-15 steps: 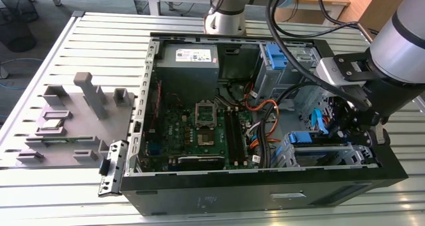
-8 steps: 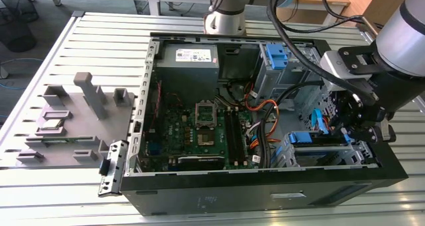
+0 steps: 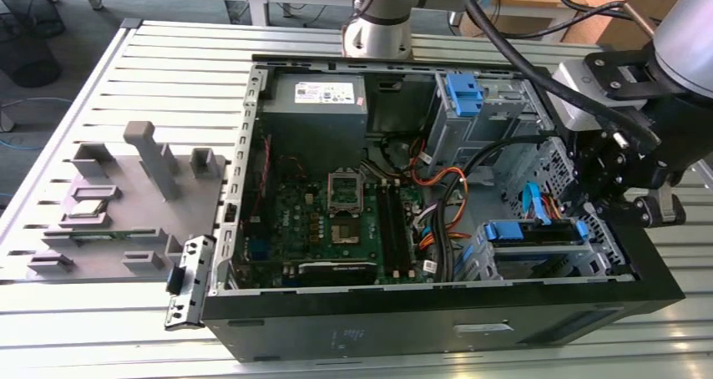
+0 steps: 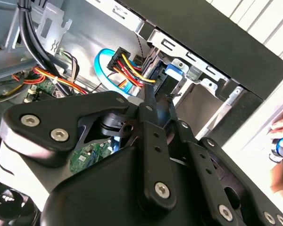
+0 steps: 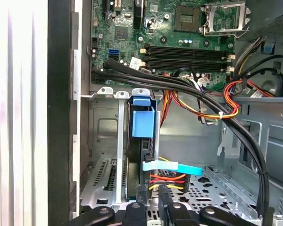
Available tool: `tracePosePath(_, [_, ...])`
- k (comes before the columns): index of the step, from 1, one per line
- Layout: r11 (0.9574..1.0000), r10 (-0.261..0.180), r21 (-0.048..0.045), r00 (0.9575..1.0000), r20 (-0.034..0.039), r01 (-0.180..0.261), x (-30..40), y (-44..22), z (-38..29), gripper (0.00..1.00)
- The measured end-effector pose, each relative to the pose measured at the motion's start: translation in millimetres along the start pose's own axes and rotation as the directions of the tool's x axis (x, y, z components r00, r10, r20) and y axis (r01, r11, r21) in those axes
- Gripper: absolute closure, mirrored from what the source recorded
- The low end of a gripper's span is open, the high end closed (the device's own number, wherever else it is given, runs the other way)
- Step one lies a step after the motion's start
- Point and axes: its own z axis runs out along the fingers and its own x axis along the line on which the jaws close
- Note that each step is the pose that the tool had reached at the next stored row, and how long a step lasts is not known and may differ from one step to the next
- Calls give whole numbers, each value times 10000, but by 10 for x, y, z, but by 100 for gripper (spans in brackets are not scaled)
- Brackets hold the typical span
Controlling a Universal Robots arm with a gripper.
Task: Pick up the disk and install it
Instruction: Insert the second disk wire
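Observation:
The disk [image 3: 533,232] sits in the lower drive cage of the open computer case [image 3: 446,308], at the exterior view's right, with its blue bracket uppermost. In the first wrist view the disk [image 5: 143,120] stands edge-on in the bay, with a blue ribbon cable and coloured power wires plugged in at its near end. My gripper [image 3: 602,204] hovers just to the right of the cage. Its black fingers [image 4: 151,108] lie close together with nothing seen between them. The fingertips point at the disk's connector end [image 5: 153,200].
A second blue bracket [image 3: 462,91] sits in the upper bay. The grey power supply [image 3: 317,95] and green motherboard [image 3: 334,220] fill the case's left. Thick black cables [image 5: 217,113] cross near the cage. A grey fixture plate [image 3: 123,204] lies left of the case. A person's hand [image 4: 280,136] shows outside the case.

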Motion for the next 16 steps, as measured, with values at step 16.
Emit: tracePosePath(16, [10000,-1,0,10000,-1,1,-1,-1,-10,89])
